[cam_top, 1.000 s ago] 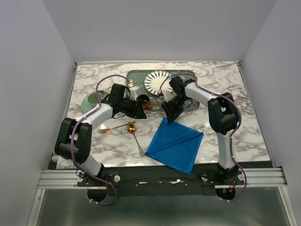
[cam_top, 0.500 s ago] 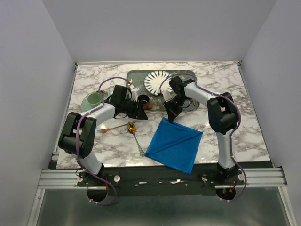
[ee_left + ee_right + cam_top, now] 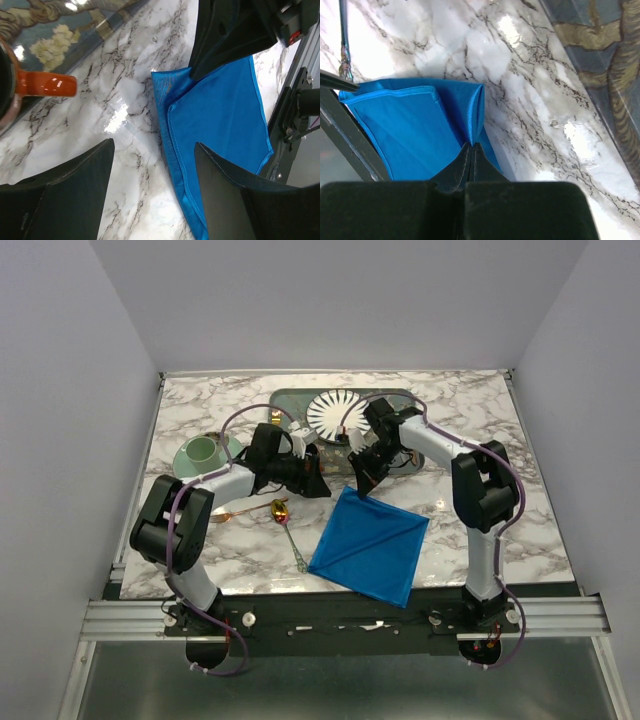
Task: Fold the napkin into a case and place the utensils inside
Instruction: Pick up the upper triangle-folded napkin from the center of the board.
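Note:
The bright blue napkin (image 3: 370, 545) lies folded over on the marble near the front edge, one corner pointing to the back. My right gripper (image 3: 362, 486) is shut on that far corner, and the cloth (image 3: 410, 130) rises into a pinched ridge at its tips (image 3: 472, 146). Just left of the same corner, my left gripper (image 3: 318, 483) hangs open above the napkin's left hem (image 3: 172, 130), holding nothing (image 3: 154, 145). The copper-pink fork (image 3: 235, 512) and the gold-bowled spoon (image 3: 281, 510) lie on the table left of the napkin. No case shows.
A grey-green patterned tray (image 3: 290, 400) at the back holds a striped white plate (image 3: 335, 412). A green cup on a saucer (image 3: 200, 450) stands at the left. A dark mug with an orange handle (image 3: 47, 84) sits on the tray, close to my left gripper.
My right gripper has shut on the napkin's far corner. My left arm has swung right toward that corner and its jaws have spread wider.

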You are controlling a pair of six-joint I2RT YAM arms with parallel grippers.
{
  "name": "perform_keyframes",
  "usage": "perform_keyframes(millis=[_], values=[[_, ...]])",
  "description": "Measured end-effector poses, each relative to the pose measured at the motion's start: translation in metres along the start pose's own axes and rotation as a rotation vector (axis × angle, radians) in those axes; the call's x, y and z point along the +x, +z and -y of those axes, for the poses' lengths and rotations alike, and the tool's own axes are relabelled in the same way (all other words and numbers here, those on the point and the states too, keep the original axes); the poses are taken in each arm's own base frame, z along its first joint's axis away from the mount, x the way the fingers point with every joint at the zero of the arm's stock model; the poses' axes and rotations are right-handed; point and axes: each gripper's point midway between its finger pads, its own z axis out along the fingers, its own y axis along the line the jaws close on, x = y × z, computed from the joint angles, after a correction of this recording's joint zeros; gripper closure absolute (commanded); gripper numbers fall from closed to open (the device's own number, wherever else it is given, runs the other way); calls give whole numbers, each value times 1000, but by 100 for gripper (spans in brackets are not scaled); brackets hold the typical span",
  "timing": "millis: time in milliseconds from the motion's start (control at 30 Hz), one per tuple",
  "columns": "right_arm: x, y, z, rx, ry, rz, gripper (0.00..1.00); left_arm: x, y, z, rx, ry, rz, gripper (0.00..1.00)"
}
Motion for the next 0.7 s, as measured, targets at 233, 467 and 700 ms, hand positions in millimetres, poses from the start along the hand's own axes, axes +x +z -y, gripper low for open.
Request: perform_keyframes(millis=[233,467,700], values=[[1,-4,-7,-20,-29,22,99,8,12,3,46,37,3,25],[0,-4,-11,-37,-40,35,99,13,28,10,89,75,-7,27],[-2,-8,-15,-45,-48,50,99,19,42,9,111,92,-32,33]])
